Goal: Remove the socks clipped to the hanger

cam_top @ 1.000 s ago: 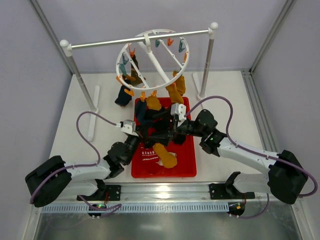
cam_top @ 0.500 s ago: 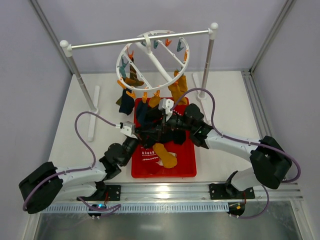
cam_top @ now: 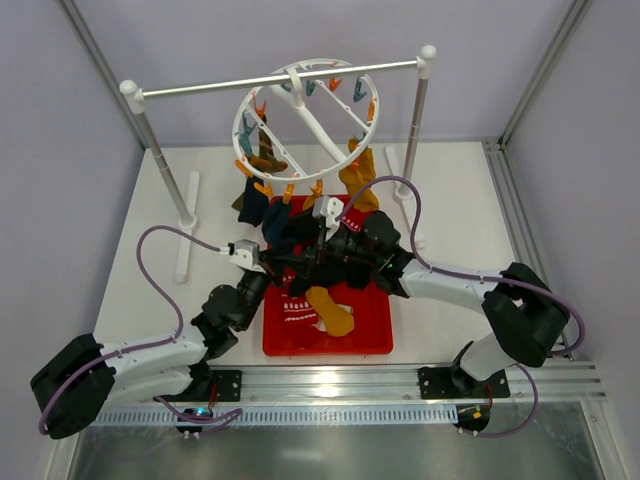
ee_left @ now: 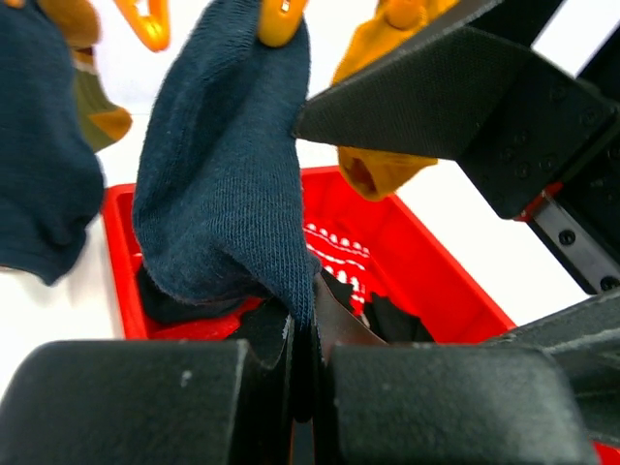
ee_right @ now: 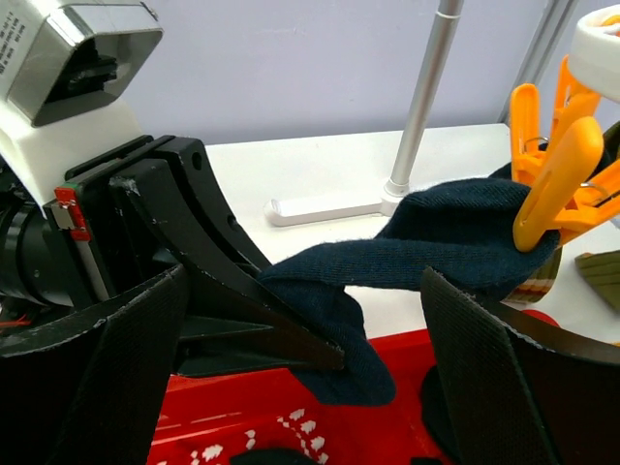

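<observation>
The white ring hanger (cam_top: 318, 128) hangs from the silver bar, with orange and teal clips round its rim. A navy sock (ee_left: 223, 194) hangs from an orange clip (ee_left: 281, 19) over the red tray. My left gripper (ee_left: 310, 334) is shut on that sock's lower edge. It also shows in the top view (cam_top: 290, 262). My right gripper (ee_right: 300, 291) is open, with the navy sock (ee_right: 436, 237) across the gap between its fingers. More navy, mustard (cam_top: 357, 178) and brown socks stay clipped.
The red tray (cam_top: 375, 320) under the hanger holds a mustard sock (cam_top: 330, 310), black socks and a red patterned sock. The silver bar (cam_top: 220, 84) stands on two white-capped posts with white feet. A second navy sock (ee_left: 39, 165) hangs to the left.
My right arm has reached left and forward until its open fingers are at the navy sock. My left gripper has moved slightly up and left, holding the sock's edge.
</observation>
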